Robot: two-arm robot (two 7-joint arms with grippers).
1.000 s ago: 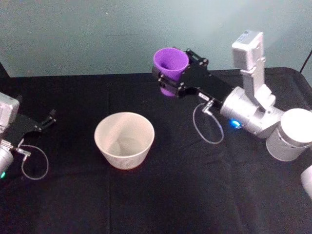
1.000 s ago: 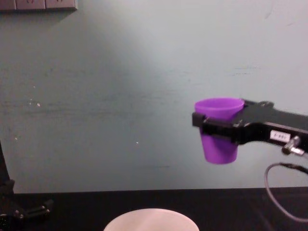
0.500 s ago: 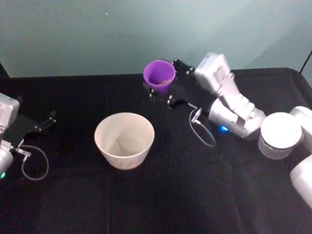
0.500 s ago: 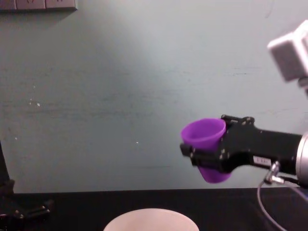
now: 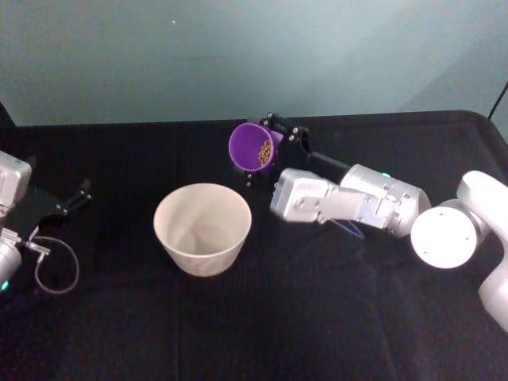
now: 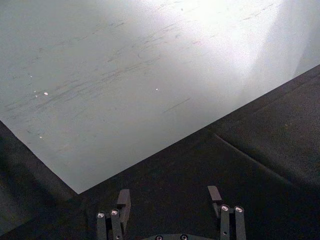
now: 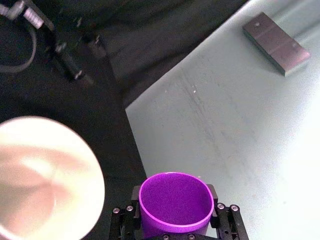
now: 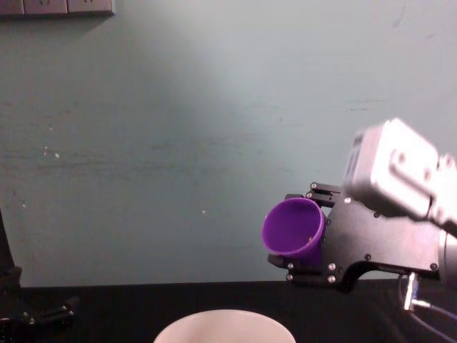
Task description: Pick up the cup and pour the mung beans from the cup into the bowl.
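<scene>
the right gripper's (image 5: 262, 151) black fingers are clamped on the cup (image 5: 247, 146), one on each side of its wall, just below the rim. the cup is a small bright purple tumbler, smooth, with no handle. it is tipped well over, its mouth turned toward the robot and a little to its left, still somewhat upward. a little cluster of yellowish-brown mung beans (image 5: 263, 150) sits inside against the low side, close to the lip. from the chest view the cup (image 8: 291, 229) hangs in the air above the counter, up over the right end of the bowl's rim (image 8: 226, 316) and not touching it. the right wrist view looks straight into the purple mouth (image 7: 173, 199), with the bowl (image 7: 75, 165) lower and off to one side.

the bowl is wide, round, pale pinkish white, with a smooth rim, upright on the black-draped counter (image 5: 317, 317). behind the fingers come the black gripper body, then the silver-white arm reaching in from the right.

the left gripper (image 5: 82, 194) rests at the counter's left edge, well apart from the bowl, its fingers (image 6: 123, 198) spread apart around nothing. a blue-green wall stands behind, with a grey plate (image 8: 57, 6) mounted high on it.
</scene>
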